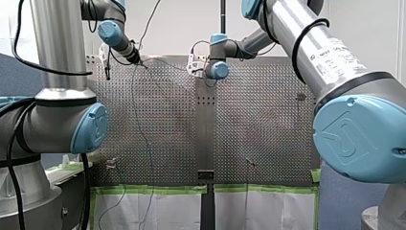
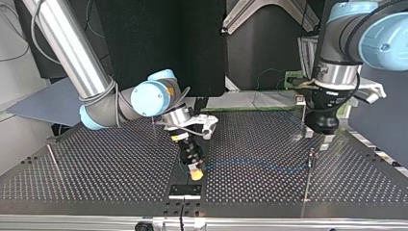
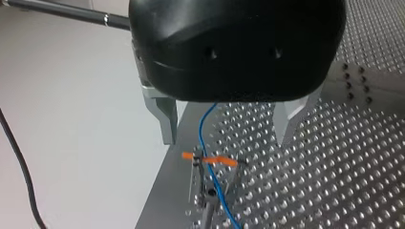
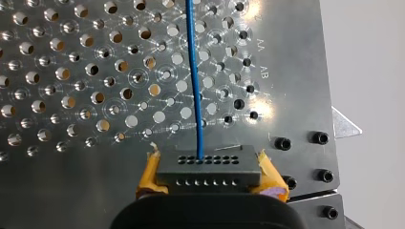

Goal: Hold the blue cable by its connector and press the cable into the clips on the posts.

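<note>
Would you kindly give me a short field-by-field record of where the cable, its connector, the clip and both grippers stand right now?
right gripper: shut on the connector, yellow pads on either side of it
blue cable: leaves the connector and runs across the table to the clip
clip: orange, on top of a post; the cable crosses it, seating unclear
left gripper: open, over the clip, holding nothing

A white wall [image 1: 191, 24] stands behind a perforated metal surface [image 1: 163, 120]. A strip of green tape [image 1: 153, 189] edges white paper [image 1: 158, 211] along the surface's side nearest the front camera. Behind the surface in the top view stand black panels [image 2: 159, 43]. Beside the left fingers [image 3: 167, 119], past the surface's edge, lies a plain pale area [image 3: 71, 119].
</note>
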{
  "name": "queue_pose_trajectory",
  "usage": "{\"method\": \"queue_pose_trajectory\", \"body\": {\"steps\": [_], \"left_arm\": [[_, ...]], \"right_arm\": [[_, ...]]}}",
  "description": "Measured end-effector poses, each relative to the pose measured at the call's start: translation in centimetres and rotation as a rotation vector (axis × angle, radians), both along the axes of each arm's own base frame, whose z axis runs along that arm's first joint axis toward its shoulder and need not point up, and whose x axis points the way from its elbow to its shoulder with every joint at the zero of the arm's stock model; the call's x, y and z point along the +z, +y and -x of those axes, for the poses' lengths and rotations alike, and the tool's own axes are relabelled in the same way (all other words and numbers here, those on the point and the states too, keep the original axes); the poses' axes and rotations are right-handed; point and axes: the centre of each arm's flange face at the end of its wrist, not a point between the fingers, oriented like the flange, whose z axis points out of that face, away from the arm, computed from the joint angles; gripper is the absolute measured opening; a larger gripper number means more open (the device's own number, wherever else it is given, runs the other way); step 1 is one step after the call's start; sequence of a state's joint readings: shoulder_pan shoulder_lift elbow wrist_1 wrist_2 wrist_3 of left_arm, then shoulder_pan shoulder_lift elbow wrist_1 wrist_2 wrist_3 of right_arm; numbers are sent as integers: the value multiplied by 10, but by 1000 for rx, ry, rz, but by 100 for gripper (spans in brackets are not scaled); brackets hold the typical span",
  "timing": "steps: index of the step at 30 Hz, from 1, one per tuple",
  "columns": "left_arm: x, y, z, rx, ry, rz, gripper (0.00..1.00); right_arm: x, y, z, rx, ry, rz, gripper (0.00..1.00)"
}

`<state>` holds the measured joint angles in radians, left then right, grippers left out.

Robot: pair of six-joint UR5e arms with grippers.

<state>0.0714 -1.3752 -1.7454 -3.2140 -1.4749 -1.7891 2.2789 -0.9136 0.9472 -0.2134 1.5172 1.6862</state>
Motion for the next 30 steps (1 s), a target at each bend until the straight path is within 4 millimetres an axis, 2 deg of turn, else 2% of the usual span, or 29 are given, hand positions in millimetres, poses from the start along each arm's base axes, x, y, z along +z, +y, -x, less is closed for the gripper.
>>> {"method": "queue_pose_trajectory", "body": {"steps": [30], "left_arm": [[-1,3,-3,23,-10,-9,100]], "right_arm": [[0,1,-1,2,0,0,0]]}}
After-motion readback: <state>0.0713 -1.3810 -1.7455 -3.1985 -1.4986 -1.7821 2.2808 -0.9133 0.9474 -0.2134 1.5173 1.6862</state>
